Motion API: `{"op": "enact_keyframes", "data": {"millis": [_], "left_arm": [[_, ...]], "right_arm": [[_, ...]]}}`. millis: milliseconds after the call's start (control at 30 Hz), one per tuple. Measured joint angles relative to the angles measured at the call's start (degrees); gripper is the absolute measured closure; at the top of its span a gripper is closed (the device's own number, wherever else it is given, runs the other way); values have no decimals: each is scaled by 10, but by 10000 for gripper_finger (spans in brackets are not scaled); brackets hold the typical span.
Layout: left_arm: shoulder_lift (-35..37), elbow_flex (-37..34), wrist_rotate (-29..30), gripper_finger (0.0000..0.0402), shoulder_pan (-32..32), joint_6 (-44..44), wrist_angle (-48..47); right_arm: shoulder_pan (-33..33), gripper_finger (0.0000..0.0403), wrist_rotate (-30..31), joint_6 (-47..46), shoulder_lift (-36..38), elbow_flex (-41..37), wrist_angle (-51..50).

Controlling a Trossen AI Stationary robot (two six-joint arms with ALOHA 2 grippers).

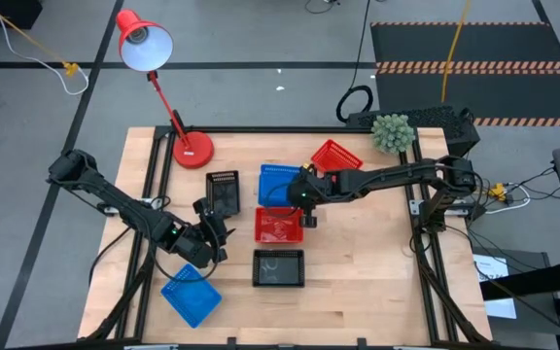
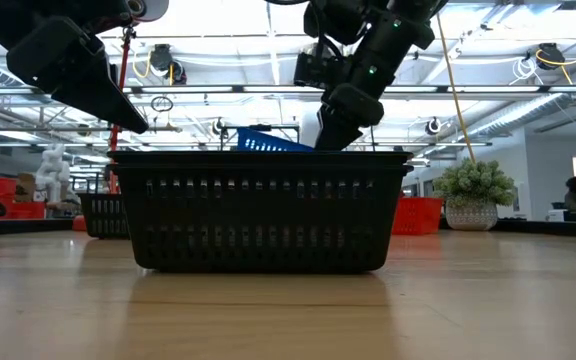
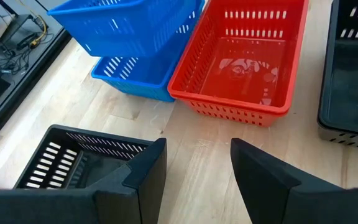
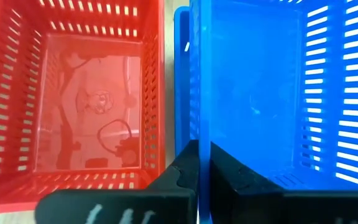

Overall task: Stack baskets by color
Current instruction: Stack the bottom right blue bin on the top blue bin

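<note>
The right tool (image 1: 299,197) is clenched on the near wall of a blue basket (image 1: 282,179), carrying it tilted above a second blue basket (image 3: 140,79) that sits on the worktop (image 1: 377,272). In the left wrist view the carried one hangs at an angle over the lower one, not yet nested. Just beside them lies a red basket (image 1: 278,225), with another red basket (image 1: 337,155) farther back near the small potted plant (image 1: 392,132). A black basket (image 1: 278,267) sits toward the front edge, a second black basket (image 1: 224,191) stands toward the red lamp (image 1: 146,44), and a third blue basket (image 1: 191,296) lies at the front left corner.

The left tool (image 1: 210,238) hovers released and empty between the rear black basket and the front-left blue one.

To do this step well, I judge the carried basket should be levelled and squared with the lower one before it descends, so all 4 walls enter together; a tilted entry may catch a rim and drag the lower basket toward the red one. Release should come only once it seats.

Only 7 baskets are countable from above; any already nested ones cannot be told apart. In the low view the front black basket blocks nearly everything behind it, and the right wrist view does not show how far the carried basket overlaps the one beneath.
</note>
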State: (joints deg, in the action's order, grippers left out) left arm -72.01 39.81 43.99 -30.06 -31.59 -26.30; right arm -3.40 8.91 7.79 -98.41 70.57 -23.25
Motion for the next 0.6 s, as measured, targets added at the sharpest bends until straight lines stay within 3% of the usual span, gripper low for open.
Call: {"op": "enact_keyframes", "data": {"millis": [300, 600], "left_arm": [[0, 0, 0, 220, 0, 0, 0], [0, 0, 0, 220, 0, -1, 0]], "right_arm": [[0, 392, 0, 1, 0, 0, -3], [0, 331, 16, -2, 0, 0, 1]]}}
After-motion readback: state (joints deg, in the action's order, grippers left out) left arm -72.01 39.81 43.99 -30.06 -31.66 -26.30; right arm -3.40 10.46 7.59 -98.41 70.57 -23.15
